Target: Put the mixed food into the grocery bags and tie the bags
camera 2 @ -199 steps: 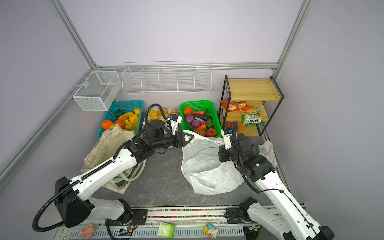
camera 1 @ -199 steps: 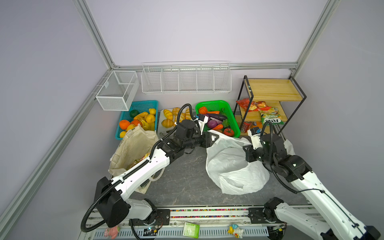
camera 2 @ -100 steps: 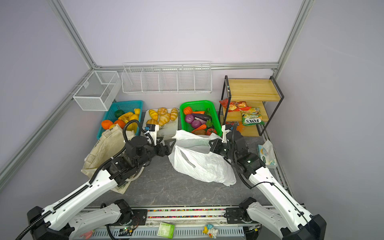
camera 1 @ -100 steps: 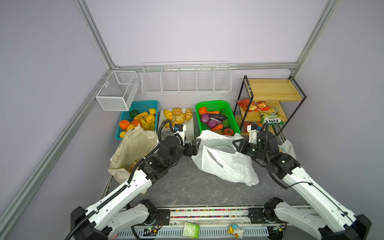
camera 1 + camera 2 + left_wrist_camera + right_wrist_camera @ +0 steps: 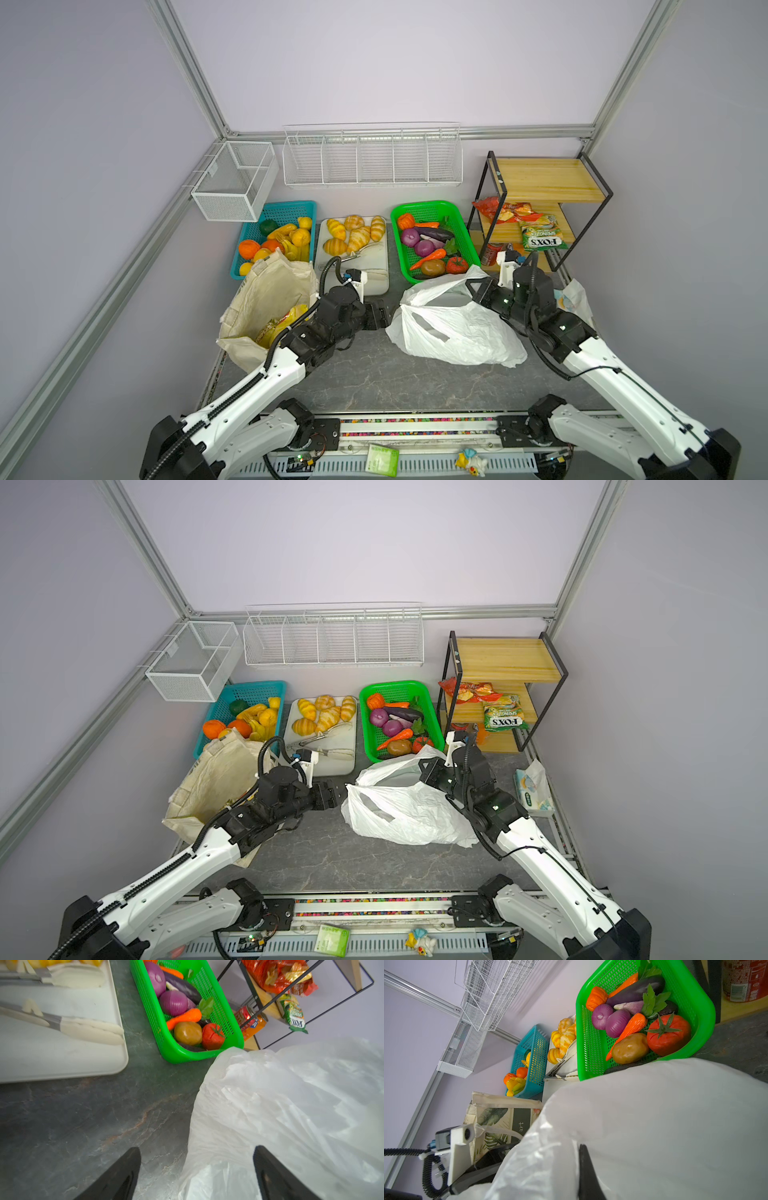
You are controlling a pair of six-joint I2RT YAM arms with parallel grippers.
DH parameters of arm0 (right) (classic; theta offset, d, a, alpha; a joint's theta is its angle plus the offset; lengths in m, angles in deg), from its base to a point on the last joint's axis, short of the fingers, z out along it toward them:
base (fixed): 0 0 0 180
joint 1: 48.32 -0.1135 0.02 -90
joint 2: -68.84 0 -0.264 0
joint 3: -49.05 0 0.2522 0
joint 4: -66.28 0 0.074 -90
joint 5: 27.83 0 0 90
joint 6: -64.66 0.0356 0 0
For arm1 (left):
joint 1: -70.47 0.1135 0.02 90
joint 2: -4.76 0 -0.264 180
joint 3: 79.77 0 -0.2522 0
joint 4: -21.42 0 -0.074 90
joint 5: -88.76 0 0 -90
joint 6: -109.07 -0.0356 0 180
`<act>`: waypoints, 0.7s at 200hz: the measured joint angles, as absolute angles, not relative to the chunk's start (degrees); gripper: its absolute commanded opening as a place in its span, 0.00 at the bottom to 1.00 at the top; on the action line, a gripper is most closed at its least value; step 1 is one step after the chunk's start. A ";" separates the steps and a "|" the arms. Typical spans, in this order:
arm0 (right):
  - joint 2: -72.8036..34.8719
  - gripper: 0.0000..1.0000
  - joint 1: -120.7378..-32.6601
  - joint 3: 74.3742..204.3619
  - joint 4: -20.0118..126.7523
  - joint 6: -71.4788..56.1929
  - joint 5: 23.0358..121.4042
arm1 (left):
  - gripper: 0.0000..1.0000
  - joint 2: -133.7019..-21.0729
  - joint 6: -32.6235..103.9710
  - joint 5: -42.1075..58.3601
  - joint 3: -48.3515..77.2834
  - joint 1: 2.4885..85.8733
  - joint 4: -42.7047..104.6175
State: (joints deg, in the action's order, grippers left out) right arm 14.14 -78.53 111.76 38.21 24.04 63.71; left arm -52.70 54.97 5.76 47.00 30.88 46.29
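Grey marbled tabletop, seen from above in both top views. On it, right of centre, lies the white plastic bag, crumpled, its mouth raised on the far side. At the left stands the cream canvas tote, mouth open. Just beyond the bag sits the green basket.

The left gripper is low between tote and bag, jaws spread wide. In the left wrist view the bag's left edge shows between its fingers, ungripped. The right gripper is at the bag's far right rim, jaws pressed together on the plastic, which drapes over it in the right wrist view.

Task items:
- **In the tote:** yellow snack packets.
- **In the basket:** tomato, potato, carrot and purple onions.
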 measured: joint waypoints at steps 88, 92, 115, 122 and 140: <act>15.45 0.07 -78.53 111.76 38.48 24.15 62.20 | 0.81 -47.32 55.05 8.01 53.32 30.88 45.35; 15.45 0.07 -78.53 111.76 38.48 24.15 62.20 | 0.81 -47.14 54.99 8.40 53.82 30.88 45.13; 15.43 0.07 -78.53 111.76 38.61 24.15 62.18 | 0.77 -48.28 55.38 11.14 55.88 30.88 42.95; 15.43 0.07 -78.53 111.76 38.67 24.15 62.18 | 0.75 -49.29 55.54 12.14 55.97 30.88 41.98; 15.43 0.07 -78.58 111.76 38.70 24.17 62.16 | 0.67 -52.74 56.65 15.03 55.97 30.88 37.85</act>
State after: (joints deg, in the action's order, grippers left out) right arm 15.43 -78.58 111.76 38.70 24.17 62.16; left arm -52.74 56.65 15.03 55.97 30.88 37.85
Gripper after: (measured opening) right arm 0.067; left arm 0.719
